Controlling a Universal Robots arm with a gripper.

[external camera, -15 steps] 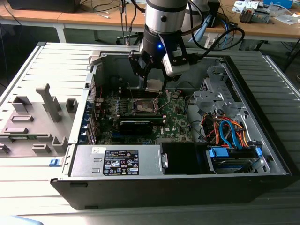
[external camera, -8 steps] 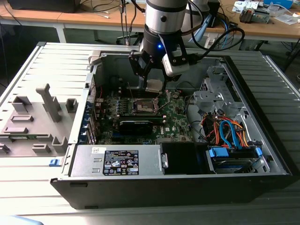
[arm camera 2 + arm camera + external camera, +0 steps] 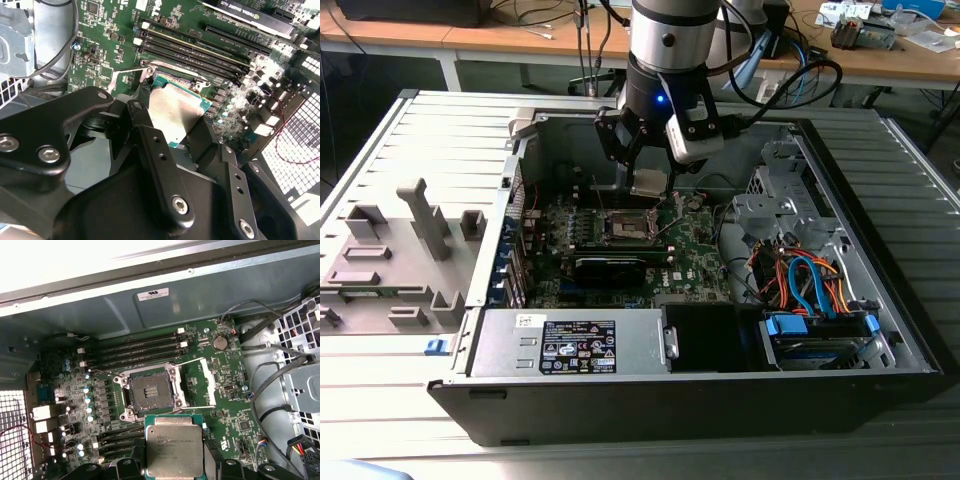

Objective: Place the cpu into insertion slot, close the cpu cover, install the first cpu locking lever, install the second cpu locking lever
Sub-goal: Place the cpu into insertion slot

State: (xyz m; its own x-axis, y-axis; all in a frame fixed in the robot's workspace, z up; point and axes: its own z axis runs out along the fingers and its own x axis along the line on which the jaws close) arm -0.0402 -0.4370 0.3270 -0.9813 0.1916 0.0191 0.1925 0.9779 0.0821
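My gripper (image 3: 648, 183) is shut on the cpu (image 3: 649, 181), a flat square chip with a silvery top, and holds it by two opposite edges just above the green board. In the first wrist view the cpu (image 3: 174, 450) hangs beside the insertion slot (image 3: 149, 392), which lies open with its dark centre bare. The cpu cover (image 3: 211, 385) is swung back on the slot's right side, with thin lever rods along it. In the second wrist view black fingers (image 3: 150, 145) clamp the cpu (image 3: 175, 112). In the exterior view the insertion slot (image 3: 628, 228) sits just below the gripper.
Long memory slots (image 3: 135, 350) run beside the socket. A black card (image 3: 610, 268) and the power supply (image 3: 570, 345) lie toward the case front. Drive cage and coloured cables (image 3: 810, 285) fill the exterior view's right. A grey fixture tray (image 3: 390, 260) is outside the case.
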